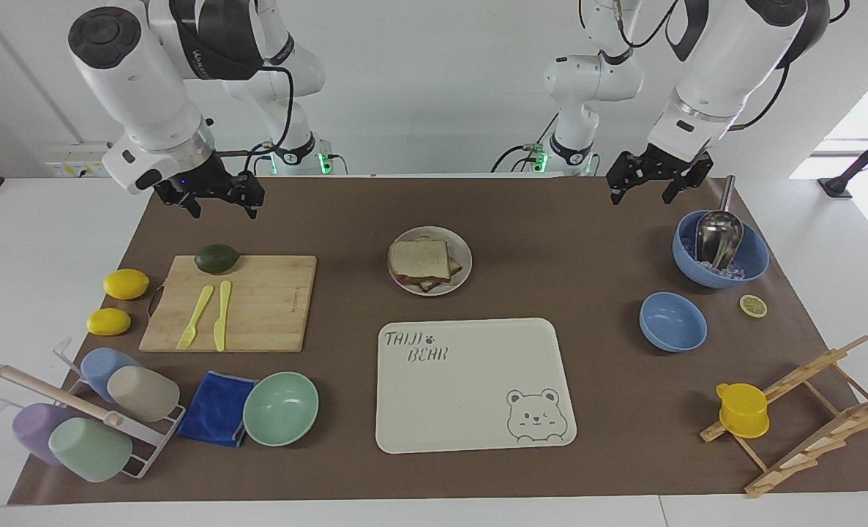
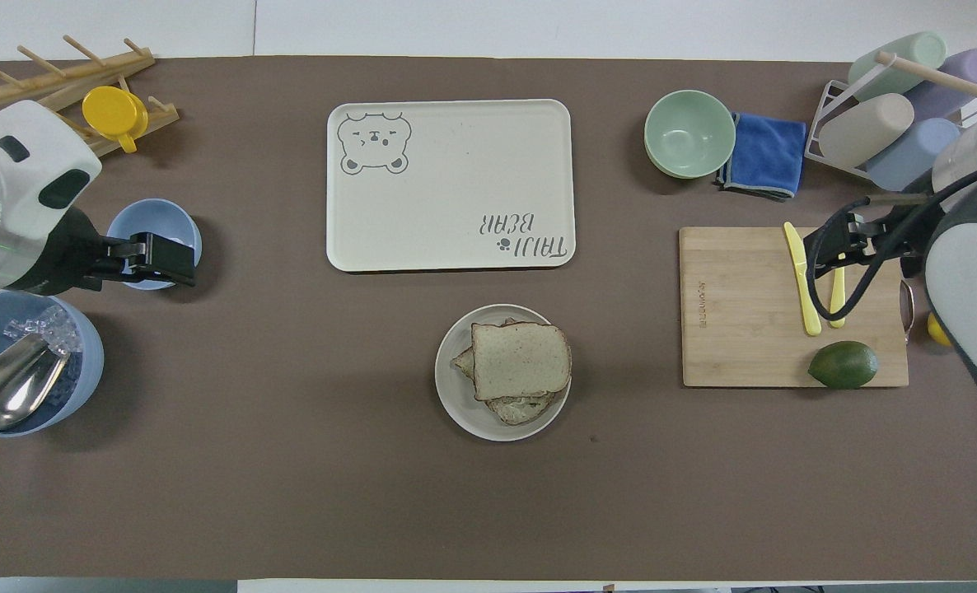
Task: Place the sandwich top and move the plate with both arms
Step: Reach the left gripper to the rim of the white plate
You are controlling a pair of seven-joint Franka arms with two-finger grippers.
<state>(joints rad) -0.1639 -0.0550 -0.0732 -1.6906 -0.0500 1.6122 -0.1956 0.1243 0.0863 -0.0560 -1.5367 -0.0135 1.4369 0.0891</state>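
The sandwich top (image 1: pixel 419 258), a light brown bread slice, lies on the stack of other slices on the small round plate (image 1: pixel 464 253) in the middle of the mat. It also shows in the overhead view (image 2: pixel 520 360), on the plate (image 2: pixel 454 403). My right gripper (image 1: pixel 218 203) is open and empty, raised over the mat's edge by the avocado and well apart from the plate; it also shows in the overhead view (image 2: pixel 836 244). My left gripper (image 1: pixel 642 187) is open and empty, raised beside the small blue bowl; it also shows in the overhead view (image 2: pixel 163 257).
The cream bear-print tray (image 1: pixel 470 380) lies farther from the robots than the plate. A cutting board (image 1: pixel 258 304) with an avocado (image 1: pixel 217 258), fork and knife is toward the right arm's end. Two blue bowls (image 1: pixel 672 320), one holding a scoop (image 1: pixel 718 234), are toward the left arm's end.
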